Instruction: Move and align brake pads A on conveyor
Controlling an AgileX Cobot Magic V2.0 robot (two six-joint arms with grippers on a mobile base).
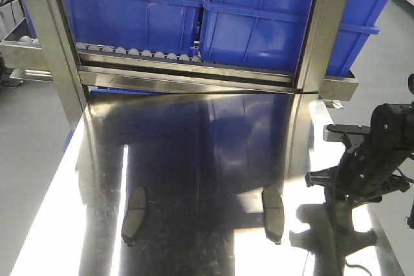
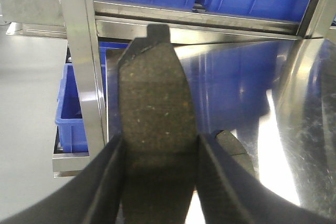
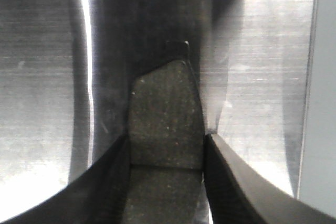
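The left end effector [image 2: 160, 142] is closed on the first brake pad [image 2: 152, 103]: both fingers [image 2: 105, 182] bear on its long edges, and most of the pad projects forward past the fingertips, clear of the surface [image 1: 213, 159]. The right end effector [image 3: 167, 140] is likewise clamped across the second brake pad [image 3: 165, 108], which projects forward between its fingers [image 3: 236, 182] above the steel. The third brake pad [image 1: 134, 214] and the fourth brake pad [image 1: 273, 214] lie flat on the surface, the fourth near the right end effector on its left. One loose pad also shows just right of and below the left end effector; which of the two cannot be told. The conveyor is in view beyond the steel surface. Handling assessment: each pad appears rigid and dense for its size, with a gritty friction face that should resist slipping, so a firm clamp is unlikely to deform it. The overhang forward of the fingers may let the pad pivot under quick motion. A hold across the narrow width, close to mid-length, is recommended. The polished surface probably lets loose pads slide if nudged.
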